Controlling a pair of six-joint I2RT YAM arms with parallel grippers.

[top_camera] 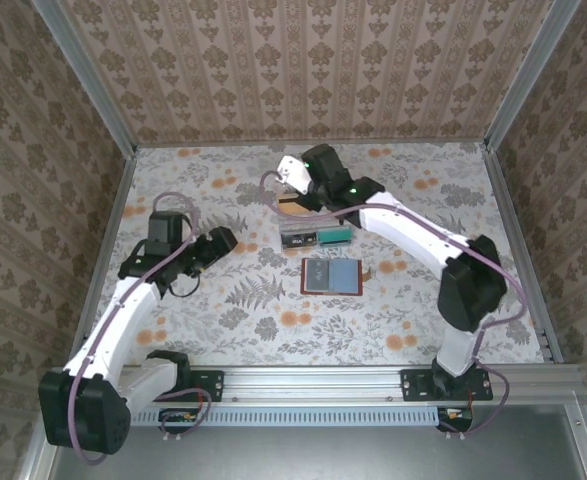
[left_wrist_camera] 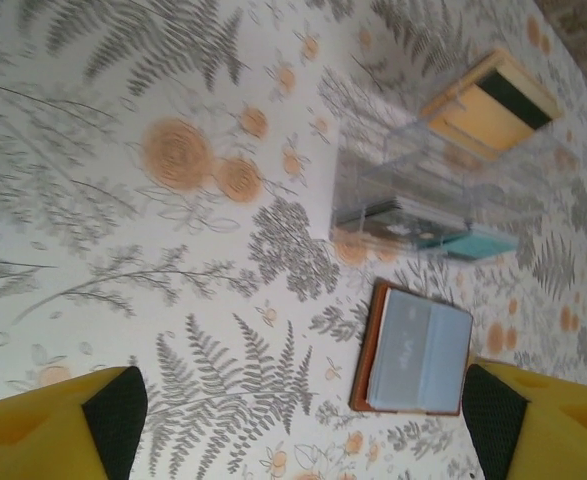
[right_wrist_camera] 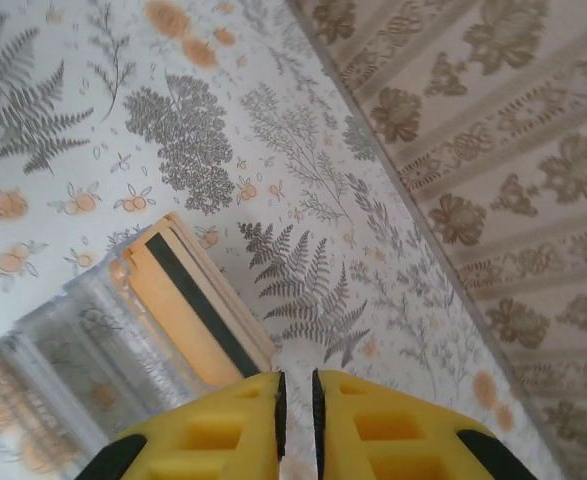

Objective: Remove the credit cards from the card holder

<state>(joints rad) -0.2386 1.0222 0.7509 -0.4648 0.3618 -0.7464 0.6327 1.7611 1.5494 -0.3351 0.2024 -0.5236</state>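
The card holder (top_camera: 331, 275) lies open on the floral tablecloth, blue-grey lining up, with a reddish-brown edge (left_wrist_camera: 365, 345). My left gripper (top_camera: 223, 240) hovers to its left, jaws wide open and nothing between them (left_wrist_camera: 303, 425); the holder sits just inside its right fingertip (left_wrist_camera: 493, 420). My right gripper (top_camera: 295, 178) is over the far end of a clear plastic box (top_camera: 311, 230). Its jaws (right_wrist_camera: 297, 378) stand nearly together, empty. An orange card with a black stripe (right_wrist_camera: 188, 300) stands in the box.
The clear box (left_wrist_camera: 423, 190) holds more cards, one teal (left_wrist_camera: 473, 243), and stands just beyond the card holder. Patterned walls close in the table on three sides; the back wall (right_wrist_camera: 493, 150) is near my right gripper. Bare cloth lies to the left (top_camera: 173, 330).
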